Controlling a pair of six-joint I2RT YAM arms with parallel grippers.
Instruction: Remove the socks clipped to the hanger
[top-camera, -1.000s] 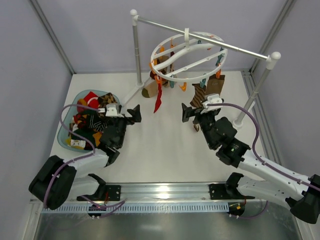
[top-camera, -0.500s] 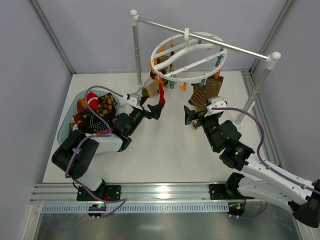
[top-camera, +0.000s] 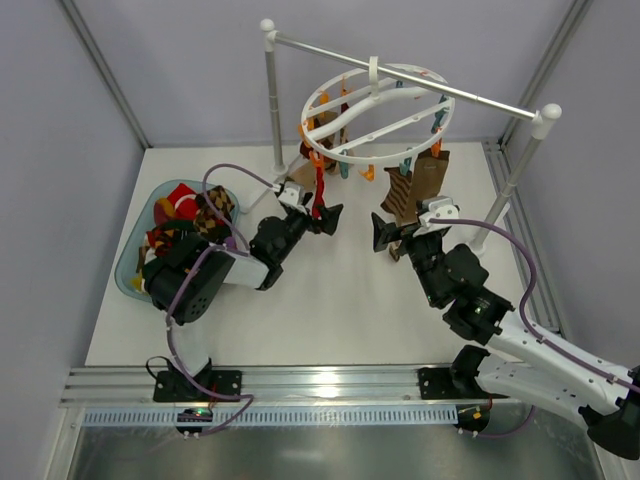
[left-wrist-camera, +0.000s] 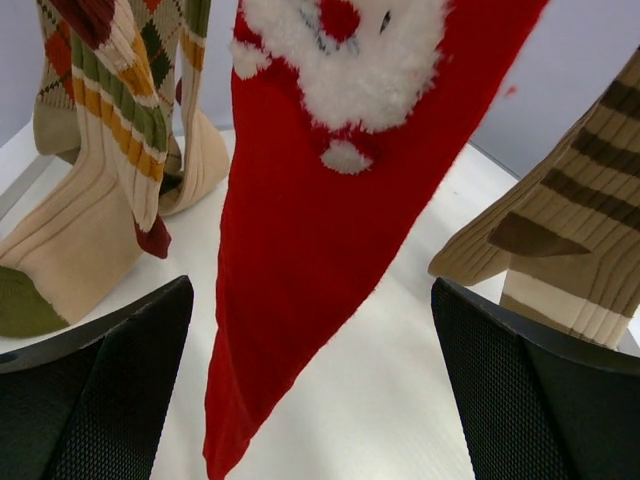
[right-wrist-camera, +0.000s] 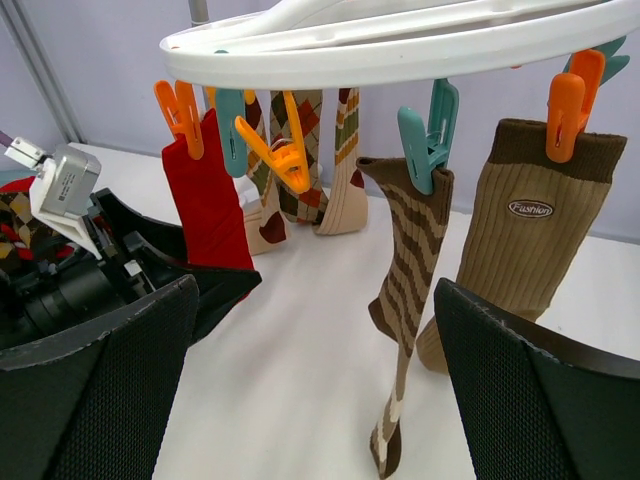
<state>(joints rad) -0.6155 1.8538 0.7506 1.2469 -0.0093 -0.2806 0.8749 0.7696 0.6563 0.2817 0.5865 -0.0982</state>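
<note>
The white ring hanger hangs from a rail, with socks clipped round its rim. A red sock with a white Santa face hangs between the fingers of my open left gripper, which do not touch it. Seen from above, that gripper is at the sock's lower end. My right gripper is open and empty. It faces a brown-and-tan striped sock and a tan sock, a short way from both. Argyle socks hang further back.
A shallow teal bowl on the left holds a pile of loose socks. The white rail rests on ball-topped posts at the back and right. Orange and teal clips line the ring.
My left arm has swung from the sock bowl right and toward the back, bringing its open fingers round the red sock. The right gripper has barely moved.
</note>
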